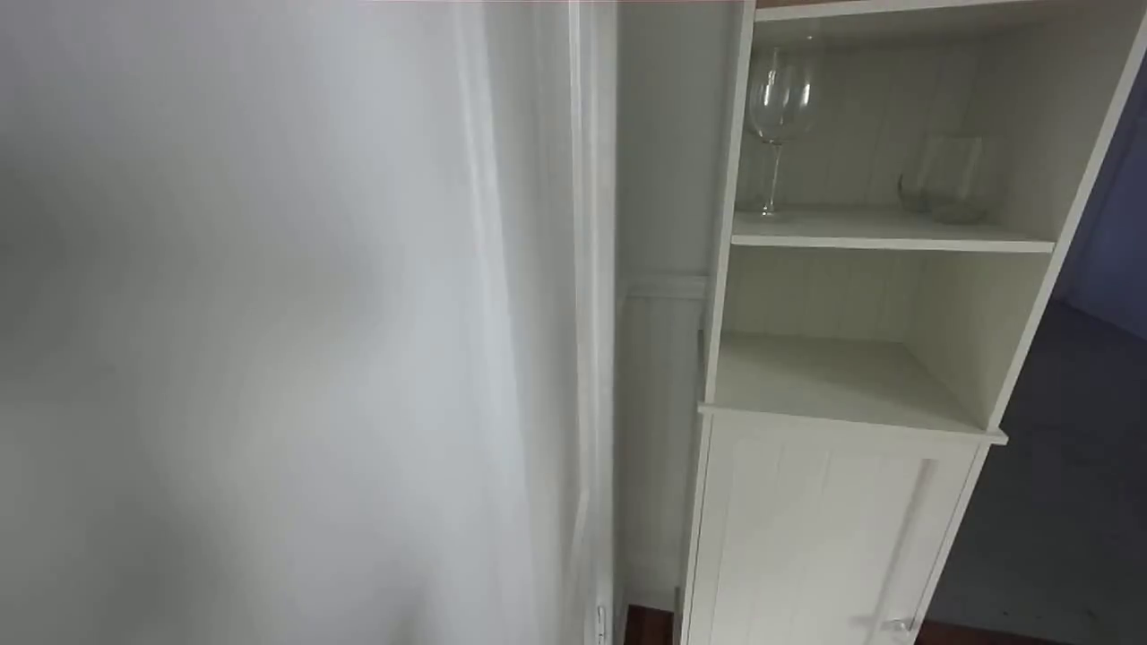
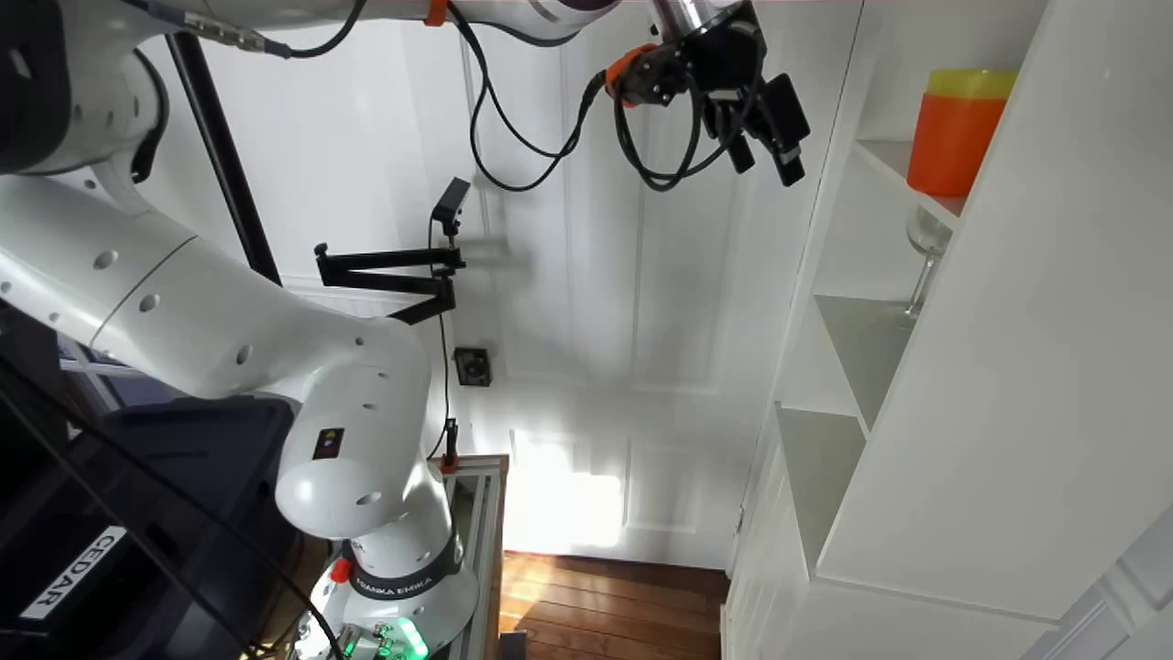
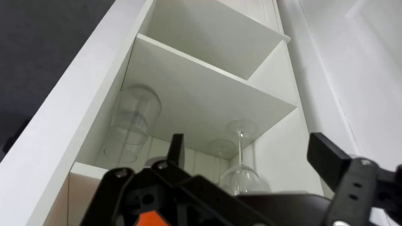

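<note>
Right, in an exterior view a wineglass [image 1: 776,134] stands close to one side of the cabinet [image 1: 833,528]; a nudge could topple it; in an exterior view the hand [image 2: 768,163] hovers, the edge of the upper shelf [image 2: 887,158] under an orange container [image 2: 951,142] a likely snag; wrist view: fingers [image 3: 176,150] spread wide, holding nothing; open room towards the wineglass.

Here's the table [image 2: 498,522] in an exterior view, a clamp [image 2: 450,438] at its far edge, a black folding bracket [image 2: 394,261] above! Off the left edge, a dark container [image 2: 211,458] wearing a white CEDAR label [image 2: 73,571]; past the right edge, wooden floorboards [image 2: 605,605]; behind the far right corner, a white panelled door [image 2: 632,312], sunlight blazing low across it!
</note>
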Available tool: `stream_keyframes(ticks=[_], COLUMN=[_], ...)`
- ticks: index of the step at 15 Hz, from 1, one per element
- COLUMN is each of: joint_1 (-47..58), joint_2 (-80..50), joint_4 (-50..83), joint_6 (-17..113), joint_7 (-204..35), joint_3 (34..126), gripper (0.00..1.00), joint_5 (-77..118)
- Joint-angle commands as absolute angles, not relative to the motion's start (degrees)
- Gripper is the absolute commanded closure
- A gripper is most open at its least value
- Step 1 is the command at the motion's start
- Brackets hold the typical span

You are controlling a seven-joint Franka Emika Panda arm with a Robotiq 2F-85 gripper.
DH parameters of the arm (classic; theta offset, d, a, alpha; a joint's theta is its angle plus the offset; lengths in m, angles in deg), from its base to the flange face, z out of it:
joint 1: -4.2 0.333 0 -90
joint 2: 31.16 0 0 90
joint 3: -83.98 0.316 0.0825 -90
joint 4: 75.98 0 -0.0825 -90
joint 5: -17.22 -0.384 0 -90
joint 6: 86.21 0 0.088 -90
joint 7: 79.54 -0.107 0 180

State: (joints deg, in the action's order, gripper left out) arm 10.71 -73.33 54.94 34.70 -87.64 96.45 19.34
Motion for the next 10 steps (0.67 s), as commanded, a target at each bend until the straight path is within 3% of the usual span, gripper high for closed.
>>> stream_keyframes(ticks=[1, 10], joint_1=[10.7, 8.5], joint_2=[-72.7, -72.1], joint_4=[54.4, 55.0], joint_6=[34.7, 38.2], joint_7=[-87.7, -88.9], joint_3=[96.3, 96.1], gripper=[0.00, 0.00], joint_5=[19.5, 20.7])
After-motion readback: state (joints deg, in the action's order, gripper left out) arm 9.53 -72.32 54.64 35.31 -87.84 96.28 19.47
